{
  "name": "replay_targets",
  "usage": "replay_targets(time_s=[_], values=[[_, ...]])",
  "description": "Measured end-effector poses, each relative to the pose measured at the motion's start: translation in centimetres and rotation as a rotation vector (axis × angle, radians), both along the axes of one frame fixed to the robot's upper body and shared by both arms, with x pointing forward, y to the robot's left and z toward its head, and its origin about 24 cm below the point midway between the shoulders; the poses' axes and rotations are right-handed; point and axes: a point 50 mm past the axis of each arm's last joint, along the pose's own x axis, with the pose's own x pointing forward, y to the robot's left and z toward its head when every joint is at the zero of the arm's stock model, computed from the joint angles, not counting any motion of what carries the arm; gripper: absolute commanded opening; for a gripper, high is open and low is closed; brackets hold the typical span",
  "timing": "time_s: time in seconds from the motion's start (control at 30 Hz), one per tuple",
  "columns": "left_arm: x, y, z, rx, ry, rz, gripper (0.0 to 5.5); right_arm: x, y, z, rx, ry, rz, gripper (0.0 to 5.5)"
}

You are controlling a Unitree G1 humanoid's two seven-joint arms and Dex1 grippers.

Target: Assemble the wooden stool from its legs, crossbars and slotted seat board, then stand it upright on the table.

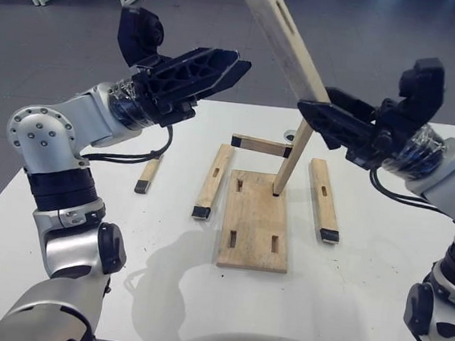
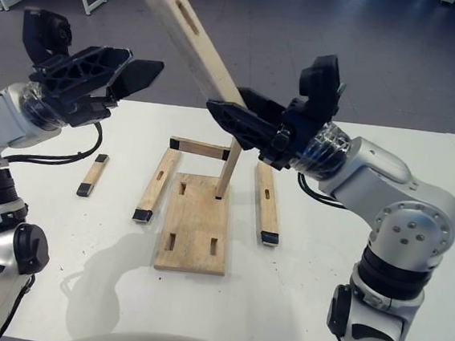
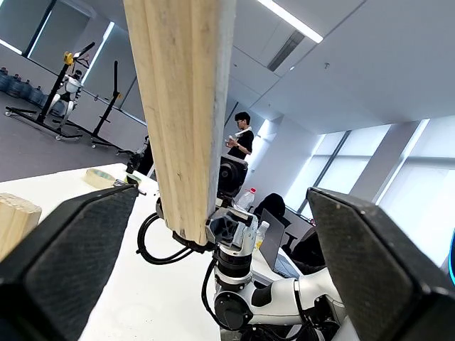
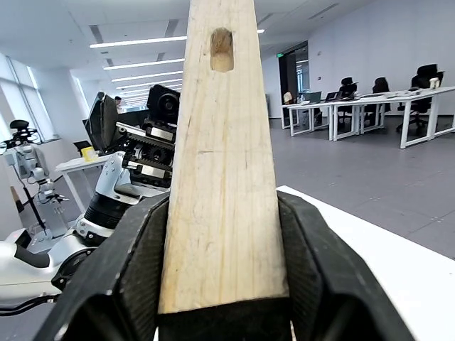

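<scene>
Right gripper (image 1: 308, 107) clamped on raised leg (image 1: 284, 39); left gripper (image 1: 236, 65) open, empty. Lower leg end still high above seat board (image 1: 255, 238), clear of 1 standing leg (image 1: 293, 157).

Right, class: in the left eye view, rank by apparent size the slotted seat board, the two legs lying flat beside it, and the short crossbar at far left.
1. The slotted seat board, largest.
2. The left leg and the right leg: they look alike, so tied.
3. The short crossbar, smallest.
</scene>
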Motion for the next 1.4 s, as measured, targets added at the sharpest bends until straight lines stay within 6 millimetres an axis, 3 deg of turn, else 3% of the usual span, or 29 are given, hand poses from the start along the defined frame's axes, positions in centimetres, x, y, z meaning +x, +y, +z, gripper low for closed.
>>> replay_targets(time_s=[0.27, 0.67, 0.9, 0.93, 1.2, 1.33, 1.4], values=[[0.0, -1.3, -0.3, 0.039, -0.027, -0.02, 4.4, -0.6, 2.9, -1.8, -0.025, 0.064, 0.115, 2.03], [-1.3, -0.9, -0.5, 0.033, -0.081, -0.129, 2.36, -1.5, 3.5, -2.6, 0.091, 0.235, 0.298, 2.02], [-1.0, -0.9, -0.6, 0.05, -0.081, -0.102, 2.21, -1.4, 3.4, -2.7, 0.1, 0.282, 0.289, 2.02], [-0.9, -0.9, -0.7, 0.049, -0.08, -0.096, 2.19, -1.4, 3.3, -2.7, 0.089, 0.272, 0.273, 2.39], [-0.4, -1.0, -1.1, 0.041, -0.049, -0.07, 2.11, -1.2, 2.7, -3.2, -0.01, 0.225, 0.19, 3.85], [-0.2, -0.4, -1.4, 0.038, -0.04, -0.029, 2.07, -1.2, -0.1, -2.8, -0.069, 0.191, 0.104, 4.77], [-0.1, 0.2, -1.2, 0.036, -0.056, 0.004, 2.06, -1.0, -2.1, -3.5, -0.155, 0.214, -0.025, 4.81]])
